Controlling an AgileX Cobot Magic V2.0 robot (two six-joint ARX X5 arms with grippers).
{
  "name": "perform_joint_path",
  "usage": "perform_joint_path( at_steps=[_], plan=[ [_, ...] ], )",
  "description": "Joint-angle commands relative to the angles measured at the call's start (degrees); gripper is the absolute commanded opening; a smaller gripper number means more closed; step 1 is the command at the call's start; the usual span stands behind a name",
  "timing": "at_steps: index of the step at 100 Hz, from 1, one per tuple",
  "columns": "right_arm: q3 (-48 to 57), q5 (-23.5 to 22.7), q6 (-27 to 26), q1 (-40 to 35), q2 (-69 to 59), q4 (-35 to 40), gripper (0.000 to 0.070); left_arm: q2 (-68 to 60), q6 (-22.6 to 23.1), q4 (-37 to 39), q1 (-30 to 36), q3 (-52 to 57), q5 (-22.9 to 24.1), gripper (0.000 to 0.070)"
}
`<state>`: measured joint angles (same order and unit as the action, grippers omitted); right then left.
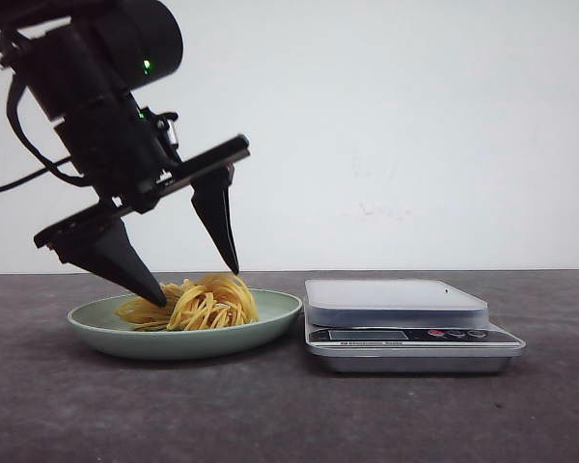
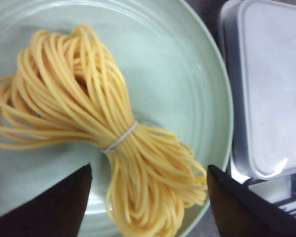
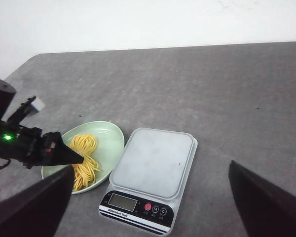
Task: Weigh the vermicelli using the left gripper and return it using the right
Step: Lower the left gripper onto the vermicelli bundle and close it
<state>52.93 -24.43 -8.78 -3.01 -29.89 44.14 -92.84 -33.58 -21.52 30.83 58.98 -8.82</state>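
My left gripper (image 1: 201, 282) hangs over the plate (image 1: 270, 323) with its two dark fingers spread wide, one tip on either side of the noodles (image 1: 201, 301), so nothing is grasped yet. The noodles, a yellow looped bundle tied at the waist with a thin band (image 2: 119, 139), lie in the pale green plate on the grey table (image 1: 289, 415). In the left wrist view the fingers straddle the lower half of the bundle, just below the band, probably so that closing gathers the strands together. The scale (image 1: 405, 323) sits just beside the plate on the right, its platform bare, a short carry away. My right gripper (image 3: 150, 205) waits high and well back, fingers also apart and holding nothing, clear of the left arm's path.
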Motion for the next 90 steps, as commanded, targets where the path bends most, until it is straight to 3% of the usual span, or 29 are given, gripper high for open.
perform_joint_path(
  at_steps=[1,24,49,54,68,90],
  plan=[
    [1.2,-0.2,0.6,-0.4,-0.4,-0.4,0.0634,-1.9,-0.5,0.5,0.4,2.1,0.3,0.0434],
    [1.2,-0.2,0.8,-1.0,-0.4,-0.3,0.0634,-5.7,-0.5,0.3,0.4,4.4,0.9,0.0431],
    [1.2,-0.2,0.9,-1.0,-0.4,-0.4,0.0633,-7.3,-0.3,-0.9,0.4,4.4,0.9,0.0379],
    [1.2,-0.2,0.9,-1.0,-0.4,-0.5,0.0633,-7.3,0.0,-0.9,0.3,4.5,0.9,0.0315],
    [1.2,0.0,0.9,-1.0,-0.4,-0.7,0.0633,-7.3,1.5,-0.2,0.3,4.5,0.9,0.0],
    [1.2,0.4,0.9,-1.0,-0.3,-0.7,0.0633,-7.1,2.1,0.0,0.3,5.4,-0.6,0.0003]
  ],
)
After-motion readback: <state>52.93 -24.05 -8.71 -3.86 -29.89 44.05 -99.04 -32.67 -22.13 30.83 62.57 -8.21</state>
